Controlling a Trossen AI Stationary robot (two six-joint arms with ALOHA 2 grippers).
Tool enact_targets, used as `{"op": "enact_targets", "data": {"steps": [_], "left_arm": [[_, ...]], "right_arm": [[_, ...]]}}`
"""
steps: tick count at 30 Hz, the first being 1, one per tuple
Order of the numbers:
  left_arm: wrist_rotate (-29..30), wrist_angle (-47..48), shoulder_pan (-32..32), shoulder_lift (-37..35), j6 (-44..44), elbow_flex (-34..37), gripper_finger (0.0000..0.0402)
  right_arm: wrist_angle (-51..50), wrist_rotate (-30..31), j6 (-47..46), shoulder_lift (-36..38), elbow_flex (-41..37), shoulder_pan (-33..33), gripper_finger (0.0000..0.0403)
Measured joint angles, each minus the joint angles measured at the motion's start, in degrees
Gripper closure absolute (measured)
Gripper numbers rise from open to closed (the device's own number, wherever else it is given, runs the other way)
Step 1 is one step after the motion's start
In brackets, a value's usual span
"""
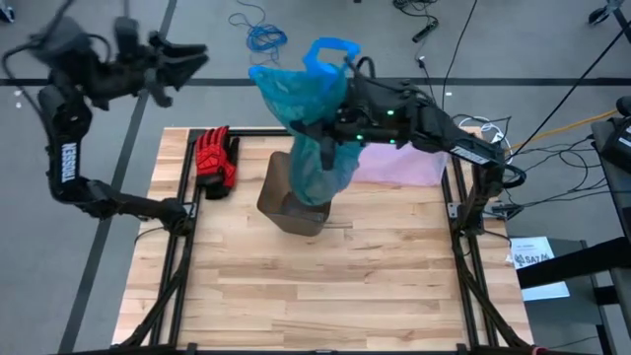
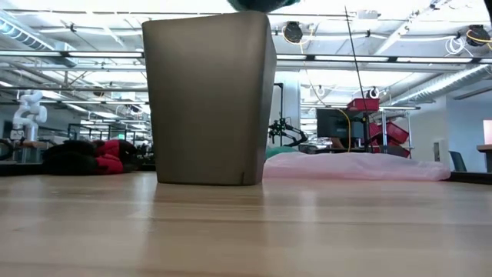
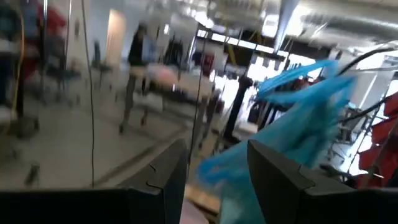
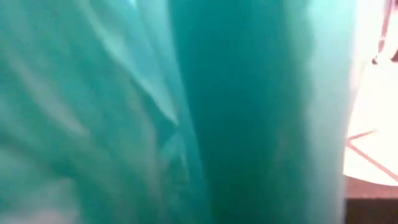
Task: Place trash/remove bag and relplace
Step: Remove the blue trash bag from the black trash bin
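The teal-green bag (image 1: 320,108) hangs bunched above the tan bin (image 1: 291,202), with its blue handle loops (image 1: 330,54) sticking up toward the far side. My right gripper (image 1: 317,126) reaches in from the table's right and is shut on the bag. In the low view only the bag's lower end (image 2: 261,4) shows, just over the bin's rim (image 2: 207,19). The bin stands upright on the table. My left gripper (image 1: 187,69) is open, high beyond the table's far left corner, apart from the bag (image 3: 298,124). My right gripper holds the bag at a gathered part of its side (image 1: 325,138), about halfway down, coming in level from the table's right. The bag fills the right wrist view (image 4: 186,112) and hides the fingers, so the kind of hold cannot be told. The bag hangs below and billows above.
A red and black glove (image 1: 215,158) lies at the far left of the table. A pale pink bag (image 1: 394,163) lies flat at the far right, behind the bin. The near half of the wooden table (image 1: 315,296) is bare. Cables lie on the floor beyond the table.
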State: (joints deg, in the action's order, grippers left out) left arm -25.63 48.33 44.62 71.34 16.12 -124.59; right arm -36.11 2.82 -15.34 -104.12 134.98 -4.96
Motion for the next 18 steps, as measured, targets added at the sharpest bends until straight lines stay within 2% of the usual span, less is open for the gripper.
{"op": "enact_targets", "data": {"steps": [4, 7, 10, 16, 18], "left_arm": [[-4.99, 2.79, 0.02, 1.9, -0.16, 0.1, 0.0237], [-8.65, 4.11, -0.08, 3.01, -8.1, 0.1, 0.0237], [-8.55, 3.42, -0.99, 3.17, -17.31, 0.19, 0.0237], [-8.8, -1.83, -4.34, 5.31, -18.57, 0.02, 0.0237], [-10.94, -2.86, -5.16, 5.9, -19.74, 0.04, 0.0237]], "right_arm": [[-1.26, -0.21, 3.72, 2.36, 0.02, 1.41, 0.0403], [-1.77, -0.23, 5.48, 3.67, 0.02, 2.28, 0.0403], [-1.95, -0.21, 5.98, 4.43, 0.02, 3.01, 0.0403], [-1.89, -0.2, 6.45, 4.72, 0.02, 4.01, 0.0403], [-2.08, -0.21, 6.63, 4.71, 0.02, 4.22, 0.0403]]}}
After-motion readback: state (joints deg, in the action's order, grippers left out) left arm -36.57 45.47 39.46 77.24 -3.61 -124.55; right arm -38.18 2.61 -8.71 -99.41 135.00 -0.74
